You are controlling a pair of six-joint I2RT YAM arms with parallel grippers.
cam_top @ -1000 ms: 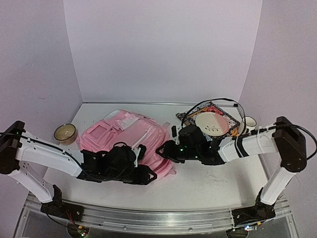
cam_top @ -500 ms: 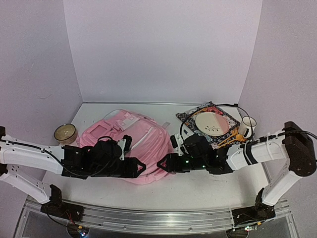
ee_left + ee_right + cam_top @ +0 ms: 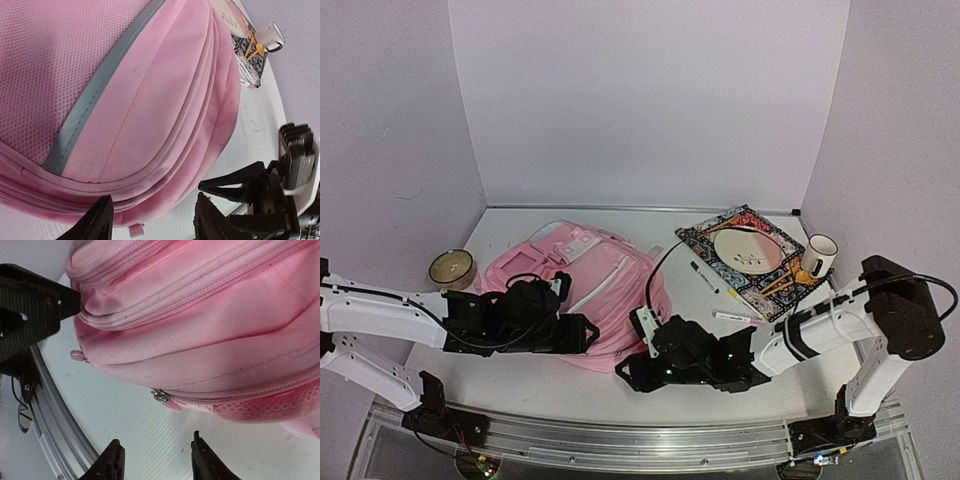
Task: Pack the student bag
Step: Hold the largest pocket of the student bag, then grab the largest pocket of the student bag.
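Observation:
The student bag is a big pink backpack lying flat at the table's left centre. My left gripper sits low at its near edge, open, with nothing between the fingers. In the left wrist view the bag fills the frame above my left gripper, and a small pink zip tab hangs at its lower seam. My right gripper lies just off the bag's near right corner, also open. In the right wrist view a metal zipper slider with a pink pull shows on the bag, a little ahead of my right gripper.
A patterned mat at the back right carries a plate and an orange spoon. A white mug stands beside it. Two pens lie on the table. A bowl sits far left.
The right gripper has drawn back from the bag toward the near edge and opened. The bag has settled flatter. The right arm's move uncovered the pens.

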